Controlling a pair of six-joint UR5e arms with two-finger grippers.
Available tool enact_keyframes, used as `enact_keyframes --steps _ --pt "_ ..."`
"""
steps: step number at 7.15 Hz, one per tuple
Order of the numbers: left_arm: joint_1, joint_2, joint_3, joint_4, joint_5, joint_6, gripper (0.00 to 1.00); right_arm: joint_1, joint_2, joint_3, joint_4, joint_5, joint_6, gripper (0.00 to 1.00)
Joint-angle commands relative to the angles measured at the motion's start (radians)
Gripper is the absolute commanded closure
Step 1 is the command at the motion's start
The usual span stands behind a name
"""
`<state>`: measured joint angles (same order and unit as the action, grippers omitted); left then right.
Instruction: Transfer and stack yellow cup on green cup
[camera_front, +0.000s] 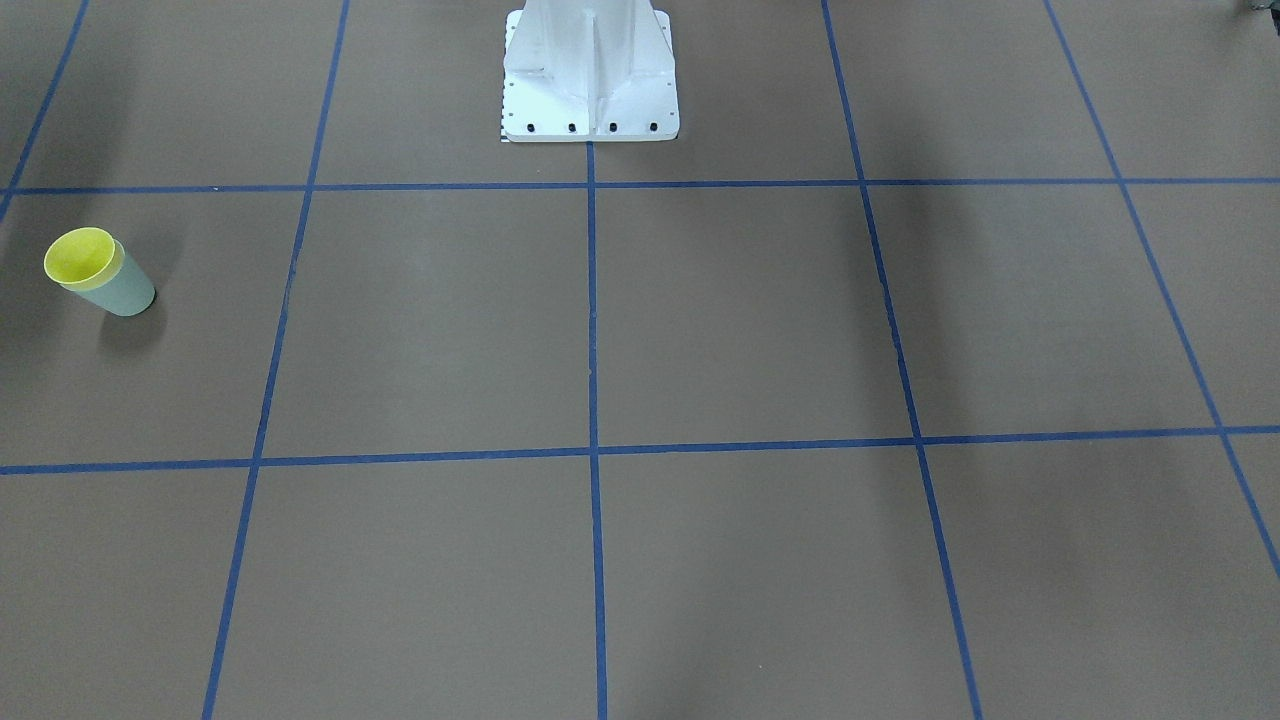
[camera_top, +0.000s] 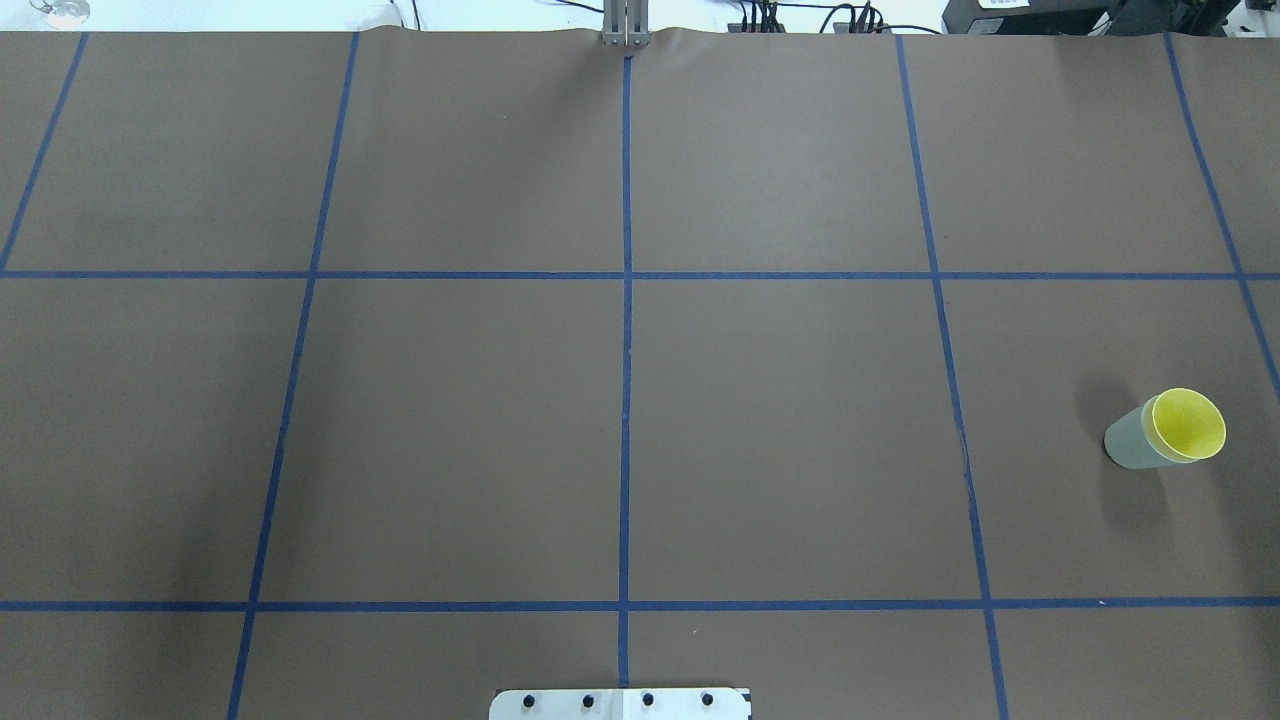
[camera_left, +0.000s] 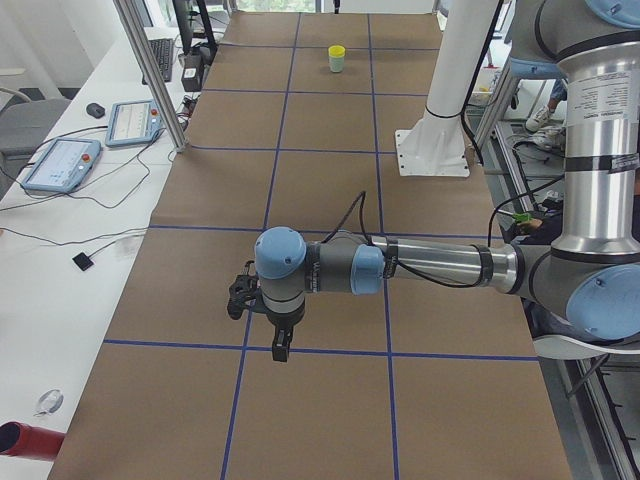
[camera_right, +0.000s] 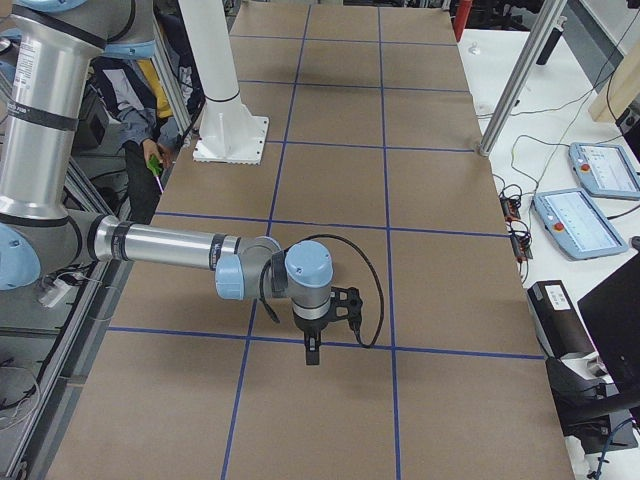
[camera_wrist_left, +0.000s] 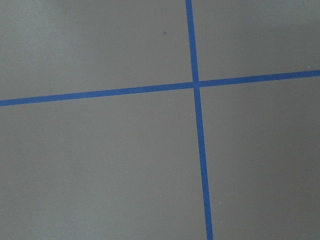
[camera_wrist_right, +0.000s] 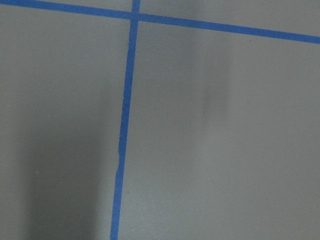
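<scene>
**Two cups nested on the right, both claws up over the table**

Both arms reach out level over the brown paper table (camera_top: 450, 430), low above the blue tape grid (camera_top: 626, 400). Starting on the left: the left gripper (camera_left: 279, 350) points straight down close to a tape crossing. It only shows up in the side shot, so I can't tell if the fingers are spread or pressed together (its wrist cam shows only paper and tape lines).

In the middle, the white mounting column (camera_front: 590, 90) sits bolted down at the robot's edge of the table.

The right gripper (camera_right: 311, 352) is the same story. It points down beside a tape line, and I can't tell its finger state either.

Far right is the good part. The yellow cup (camera_top: 1188, 425) sits inside the green cup (camera_top: 1130, 440), with just a yellow band above the green rim. The stack stands upright in the middle row's right-hand square, well apart from both grippers.
</scene>
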<state>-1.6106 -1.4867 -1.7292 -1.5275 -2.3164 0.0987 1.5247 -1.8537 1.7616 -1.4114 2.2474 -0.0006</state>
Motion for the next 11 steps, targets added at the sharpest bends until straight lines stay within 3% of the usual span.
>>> enact_keyframes --steps 1,11 --pt "0.001 0.005 -0.003 -0.003 -0.004 0.001 0.0 0.0 0.002 -0.001 0.0 0.0 -0.001 0.0" --pt "0.001 0.008 0.017 0.0 -0.001 0.0 0.0 0.0 -0.004 -0.001 -0.001 0.003 0.008 0.0"
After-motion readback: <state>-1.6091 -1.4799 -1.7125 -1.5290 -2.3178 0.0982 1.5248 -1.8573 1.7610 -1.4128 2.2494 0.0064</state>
